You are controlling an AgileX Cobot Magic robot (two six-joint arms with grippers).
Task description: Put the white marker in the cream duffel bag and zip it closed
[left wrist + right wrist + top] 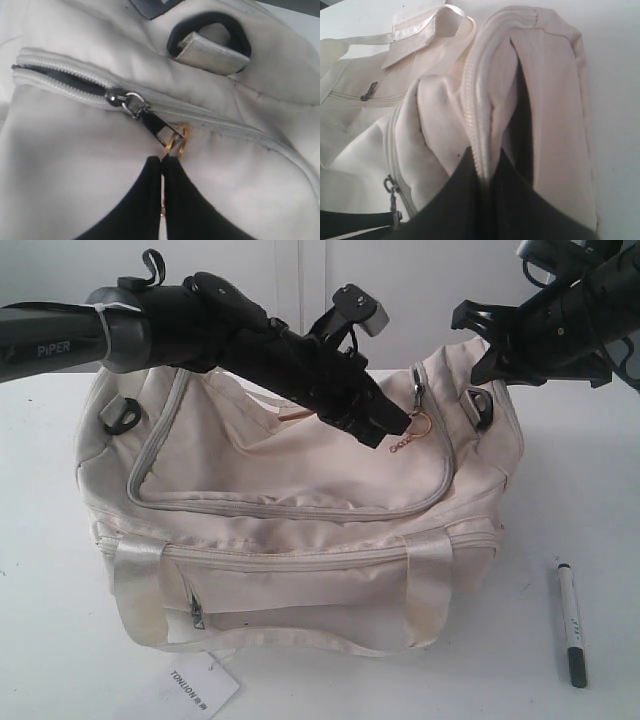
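Observation:
The cream duffel bag [300,490] lies on the white table, its top zipper partly open behind the slider [117,96]. My left gripper [405,425] reaches across the bag and is shut on the gold key-ring zipper pull [177,140], its fingertips [162,159] pressed together on the ring. At the bag's right end, my right gripper [487,358] is shut on a raised fold of the bag's zipper edge [480,125], pinched between its fingers [487,160]. The white marker [571,623] lies on the table to the right of the bag, dark cap toward the front, apart from both grippers.
A white paper tag [200,685] lies at the bag's front. Satin handle straps [140,590] hang down the front side. Black strap rings [122,415] sit at both ends of the bag. The left arm stretches over the bag's top.

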